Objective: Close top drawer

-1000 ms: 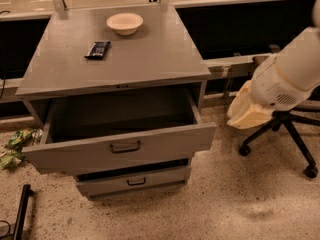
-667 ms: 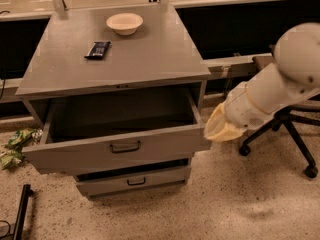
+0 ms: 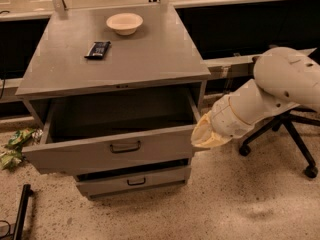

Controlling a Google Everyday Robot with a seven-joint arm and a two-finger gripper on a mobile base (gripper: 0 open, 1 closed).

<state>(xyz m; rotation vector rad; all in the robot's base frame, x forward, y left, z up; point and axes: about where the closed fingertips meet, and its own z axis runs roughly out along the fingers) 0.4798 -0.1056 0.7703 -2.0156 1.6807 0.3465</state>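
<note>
The top drawer [image 3: 115, 151] of the grey metal cabinet stands pulled far out, its deep box empty and its flat front panel bearing a small dark loop handle [image 3: 125, 147] at the centre. My gripper [image 3: 204, 134] is at the end of the white arm [image 3: 260, 101] that comes in from the right. It sits at the right end of the drawer's front panel, touching or nearly touching its corner. Its tip is cream-coloured and in full view in front of the panel edge.
A lower drawer [image 3: 132, 180] is slightly open under the top one. On the cabinet top [image 3: 150, 54] lie a cream bowl [image 3: 124, 22] and a dark flat object [image 3: 98, 49]. An office chair base [image 3: 295, 139] stands right. Green litter [image 3: 15, 146] lies left on the floor.
My arm has swung left and down from beside the chair, bringing the gripper up to the right corner of the drawer's front panel. The drawer has not visibly moved.
</note>
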